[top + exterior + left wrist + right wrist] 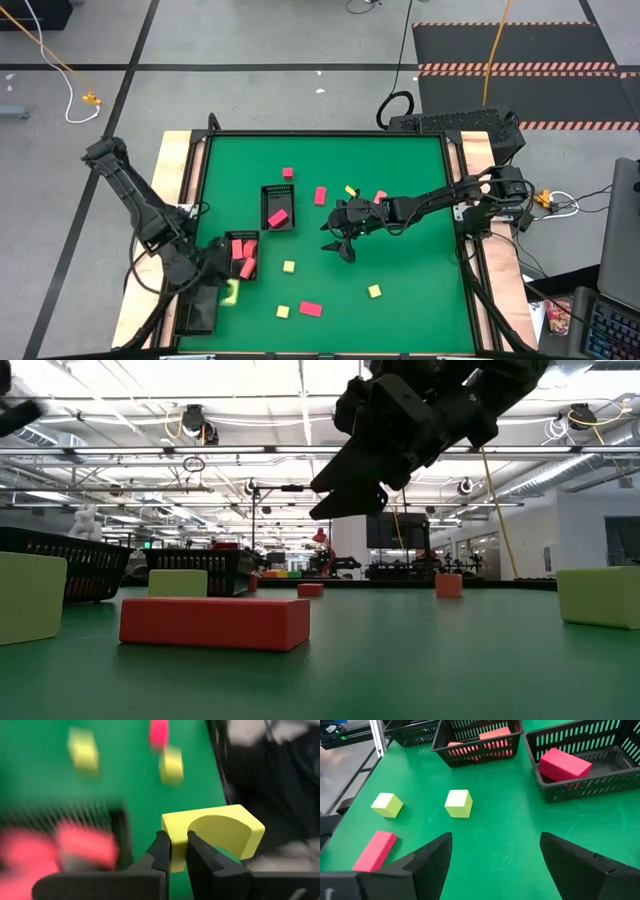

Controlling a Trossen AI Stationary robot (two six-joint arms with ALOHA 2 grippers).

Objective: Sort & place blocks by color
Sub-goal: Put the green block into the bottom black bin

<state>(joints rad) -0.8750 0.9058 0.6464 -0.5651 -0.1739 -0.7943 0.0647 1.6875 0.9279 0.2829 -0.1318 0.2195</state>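
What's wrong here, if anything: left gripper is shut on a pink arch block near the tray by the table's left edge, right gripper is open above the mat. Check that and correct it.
One thing is wrong: the colour. The left wrist view shows the left gripper shut on a yellow arch block, not pink. The rest stands: it is by the tray at the left edge, and the right gripper is open above the mat.
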